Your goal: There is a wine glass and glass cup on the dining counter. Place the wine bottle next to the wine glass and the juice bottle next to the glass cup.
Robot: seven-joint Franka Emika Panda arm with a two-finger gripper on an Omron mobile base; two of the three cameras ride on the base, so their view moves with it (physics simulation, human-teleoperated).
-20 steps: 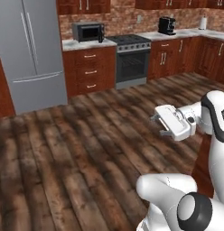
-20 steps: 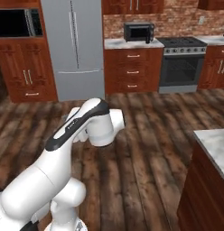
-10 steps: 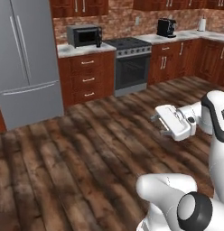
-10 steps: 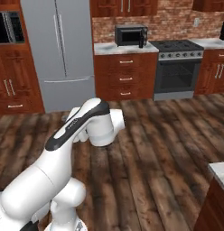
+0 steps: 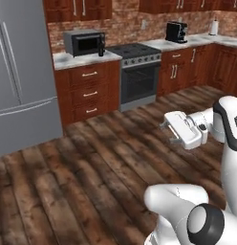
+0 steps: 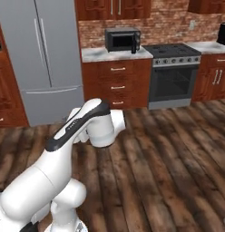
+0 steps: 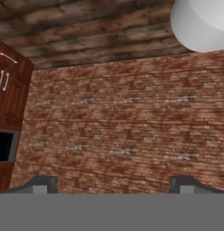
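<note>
Kitchen far wall: big grey fridge (image 5: 22, 72) at left, then red-brown lower cabinets (image 5: 87, 91) under a pale counter (image 5: 80, 58), then the stove (image 5: 139, 72). Wood plank floor (image 5: 82, 167) is open between base and appliances, so the base looks to be in transit, not yet at a work spot.

White arm is folded close over the base, hand tucked in at mid height; likely a carry posture for driving, keeps the reach short.

Microwave (image 6: 122, 40) sits on the counter left of the stove. A slim dark bottle-like thing (image 6: 133, 46) stands upright at its right edge, too small to say if it is the wine bottle. Coffee machine (image 5: 177, 32) sits further right on the counter.

Gripper (image 7: 114, 186) faces a brick wall in the hand view; the two tips sit far apart at the frame bottom, so the claw is spread with nothing between them.

Wine glass, glass cup, juice bottle and dining counter: can't place any from here. Task judged at an early stage, nothing picked up.
</note>
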